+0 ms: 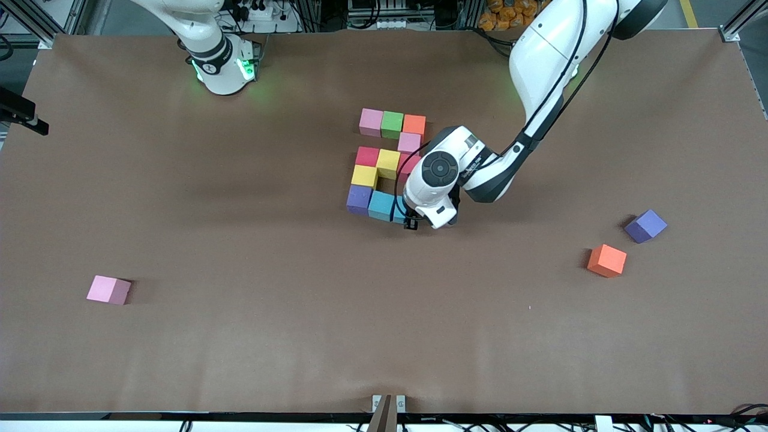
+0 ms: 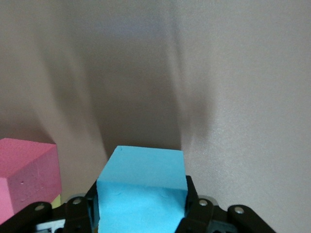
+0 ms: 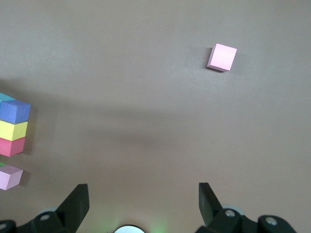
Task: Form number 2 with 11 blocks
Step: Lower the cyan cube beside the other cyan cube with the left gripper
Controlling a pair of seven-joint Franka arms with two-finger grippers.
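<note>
Blocks (image 1: pixel 384 171) already form nearly all of the number 2 (image 1: pixel 389 157) mid-surface. Its last sky-blue cube (image 2: pixel 141 191) sits at the bottom row's end, between the fingers of the left tool (image 1: pixel 411 223); whether they still grip cannot be told. This looks like the final placement: next, release and lift straight up. The right tool (image 3: pixel 141 204) waits wide and empty above the surface (image 1: pixel 240 336).

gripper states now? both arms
Left gripper: fingers either side of the sky-blue block at the digit's bottom row; gripped or released, cannot tell.
Right gripper: open, empty, waiting.
</note>
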